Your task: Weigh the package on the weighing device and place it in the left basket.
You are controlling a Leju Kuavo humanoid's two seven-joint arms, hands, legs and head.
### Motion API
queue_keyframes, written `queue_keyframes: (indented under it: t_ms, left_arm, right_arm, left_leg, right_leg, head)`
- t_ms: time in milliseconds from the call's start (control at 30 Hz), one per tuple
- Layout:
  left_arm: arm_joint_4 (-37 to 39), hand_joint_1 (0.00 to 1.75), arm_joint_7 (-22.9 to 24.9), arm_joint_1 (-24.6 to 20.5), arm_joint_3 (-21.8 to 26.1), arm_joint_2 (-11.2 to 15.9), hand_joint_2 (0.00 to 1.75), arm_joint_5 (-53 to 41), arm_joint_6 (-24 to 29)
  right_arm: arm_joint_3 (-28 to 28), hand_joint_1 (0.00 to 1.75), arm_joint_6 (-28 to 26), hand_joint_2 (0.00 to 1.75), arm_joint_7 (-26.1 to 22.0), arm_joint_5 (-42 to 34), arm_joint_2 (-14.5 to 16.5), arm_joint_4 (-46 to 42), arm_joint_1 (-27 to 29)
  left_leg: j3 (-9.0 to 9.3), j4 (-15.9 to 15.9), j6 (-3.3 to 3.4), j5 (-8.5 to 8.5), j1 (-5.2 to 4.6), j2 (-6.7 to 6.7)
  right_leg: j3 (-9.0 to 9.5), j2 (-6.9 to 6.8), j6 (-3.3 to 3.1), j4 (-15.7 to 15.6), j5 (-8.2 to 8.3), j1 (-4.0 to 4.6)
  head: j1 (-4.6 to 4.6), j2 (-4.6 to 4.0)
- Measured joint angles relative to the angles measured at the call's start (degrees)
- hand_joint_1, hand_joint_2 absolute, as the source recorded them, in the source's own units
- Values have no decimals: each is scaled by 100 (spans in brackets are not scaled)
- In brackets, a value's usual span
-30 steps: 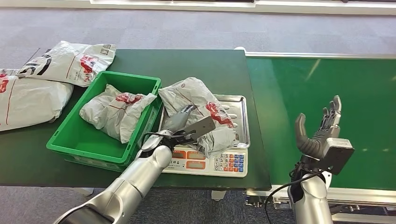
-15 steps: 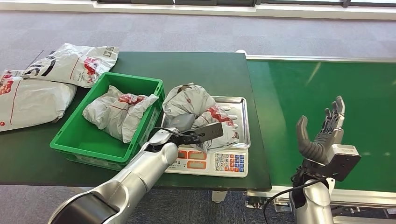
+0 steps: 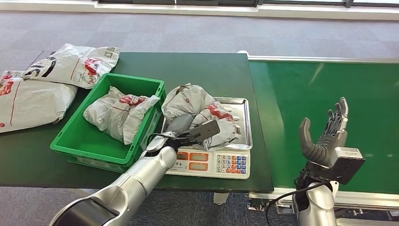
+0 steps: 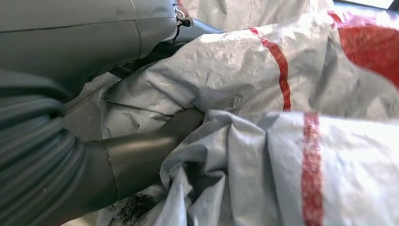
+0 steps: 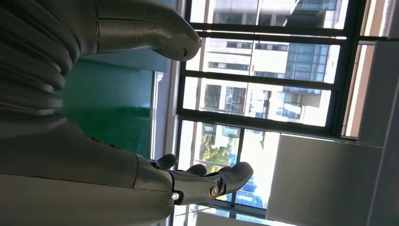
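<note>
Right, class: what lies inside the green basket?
One crumpled grey package with red print lies inside the green basket, on its far side. Bare green floor shows nearer. Whatever is under the package is covered.

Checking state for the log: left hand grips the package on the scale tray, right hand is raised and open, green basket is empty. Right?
Not quite: the green basket already holds a package, as the head view shows. The rest stands: the left hand grips the package on the scale tray, and the right hand is raised and open.
</note>
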Motion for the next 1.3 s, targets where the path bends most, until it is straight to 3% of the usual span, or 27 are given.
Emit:
queue_keyframes:
  t_ms: [233,433,600,733,767,967,1300]
  left_arm:
    - [-1532,175,-454,237,1067,566,175,657,1101]
    - [-3233,175,-595,777,1970,1104,175,837,1446]
    - [-3977,171,-618,1136,2332,1287,175,827,1581]
    - [-4477,7,-551,1518,2632,1409,175,765,1545]
    - [-4557,0,-529,1605,2705,1433,175,735,1475]
    - [-4675,0,-446,1999,2849,1501,175,581,926]
    - [-4733,0,-582,2216,2848,1515,175,814,444]
  right_arm:
    - [-204,0,25,175,-5,75,-4,-151,401]
    - [-390,0,17,175,14,133,-4,-399,810]
    - [-450,0,75,175,36,193,-4,-523,930]
    - [-490,0,156,175,96,263,7,-580,996]
    - [-500,0,182,175,104,275,10,-582,998]
    - [-515,0,291,175,109,328,31,-586,989]
    - [-519,0,311,175,121,329,52,-586,994]
  left_leg:
    - [-28,-1,-11,8,3,12]
    - [-37,-4,-20,2,8,14]
    - [-49,-4,-16,-2,6,9]
    - [-47,-4,-15,-5,4,20]
    - [-47,-4,-15,-5,4,21]
    - [-52,-4,-15,-5,7,13]
    - [-51,-4,-16,-5,6,16]
  right_leg:
    - [-40,18,-5,7,4,8]
    - [-53,22,-18,8,-9,9]
    - [-57,14,-18,7,-12,7]
    - [-63,25,-17,6,-11,5]
    - [-64,26,-16,6,-11,5]
    - [-63,13,-18,6,-12,9]
    - [-66,20,-18,6,-11,7]
  head:
    - [-1,-1]
    - [-1,0]
    - [1,1]
    - [0,1]
    - [0,1]
    - [-1,0]
    - [0,0]
